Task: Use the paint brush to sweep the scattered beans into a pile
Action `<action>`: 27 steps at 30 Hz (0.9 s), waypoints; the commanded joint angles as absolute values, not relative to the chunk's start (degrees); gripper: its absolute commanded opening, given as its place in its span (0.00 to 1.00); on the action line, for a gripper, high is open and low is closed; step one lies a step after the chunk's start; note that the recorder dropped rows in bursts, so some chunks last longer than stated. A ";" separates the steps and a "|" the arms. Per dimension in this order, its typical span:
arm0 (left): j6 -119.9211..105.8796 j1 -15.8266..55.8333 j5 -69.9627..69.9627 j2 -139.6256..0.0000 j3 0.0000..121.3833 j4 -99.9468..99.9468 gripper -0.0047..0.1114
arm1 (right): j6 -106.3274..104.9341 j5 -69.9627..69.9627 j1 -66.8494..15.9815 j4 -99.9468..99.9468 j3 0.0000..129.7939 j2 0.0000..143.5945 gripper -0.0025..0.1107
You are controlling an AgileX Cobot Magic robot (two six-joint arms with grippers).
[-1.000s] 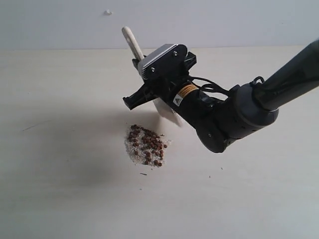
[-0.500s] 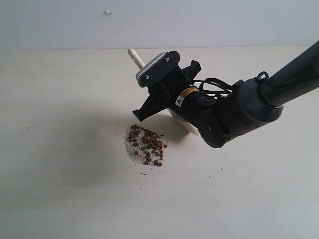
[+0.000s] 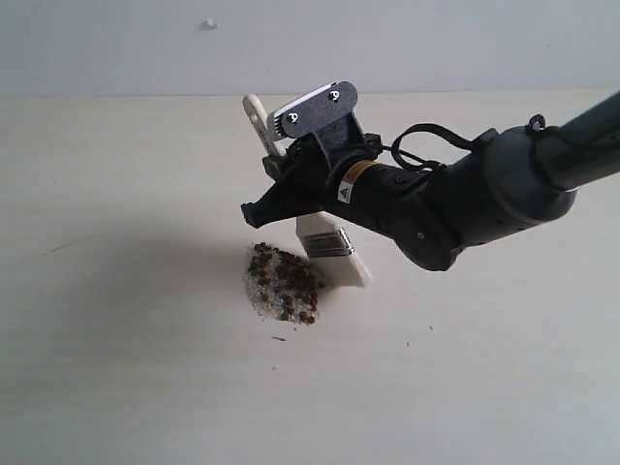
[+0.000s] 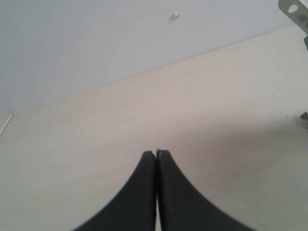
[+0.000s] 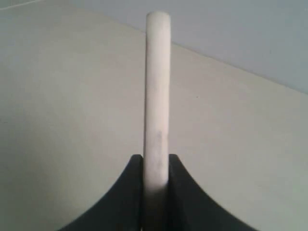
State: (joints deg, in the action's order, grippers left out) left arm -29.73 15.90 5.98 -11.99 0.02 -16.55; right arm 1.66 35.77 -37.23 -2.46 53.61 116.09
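Note:
The reddish-brown beans lie heaped with whitish grains in one small pile (image 3: 282, 282) near the table's middle. The paint brush (image 3: 327, 242) stands tilted over it, its pale bristles resting on the table against the pile's right side, silver ferrule above them, wooden handle (image 5: 157, 96) sticking up past the jaws. My right gripper (image 3: 281, 184) (image 5: 156, 159) is shut on the handle, just above and behind the pile. My left gripper (image 4: 156, 153) is shut with nothing between its fingers, over bare table; it does not show in the exterior view.
The pale wooden table (image 3: 116, 349) runs back to a grey wall (image 3: 436, 39) bearing a small white speck (image 3: 209, 23). A few dark specks (image 3: 279, 339) lie just in front of the pile. The right arm (image 3: 504, 184) stretches in from the right.
The right gripper dipped, then turned and shifted left, bringing the brush's bristles down beside the pile's right edge. The pile looks unchanged on that side.

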 commanded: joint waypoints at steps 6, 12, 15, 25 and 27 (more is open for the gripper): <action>-29.63 15.85 5.68 -11.79 0.00 -16.74 0.04 | -1.36 37.36 -37.35 -1.06 53.57 110.81 0.02; -29.63 15.85 5.68 -11.79 0.00 -16.74 0.04 | -2.91 46.10 -37.35 -18.62 53.57 108.01 0.02; -29.63 15.85 5.68 -11.79 0.00 -16.74 0.04 | -1.59 53.97 -37.22 -45.05 53.57 108.01 0.02; -29.63 15.85 5.68 -11.79 0.00 -16.74 0.04 | 23.75 69.96 -26.49 -85.39 68.45 114.54 0.02; -29.63 15.85 5.68 -11.79 0.00 -16.74 0.04 | 26.94 69.96 -26.49 -90.67 71.92 116.13 0.02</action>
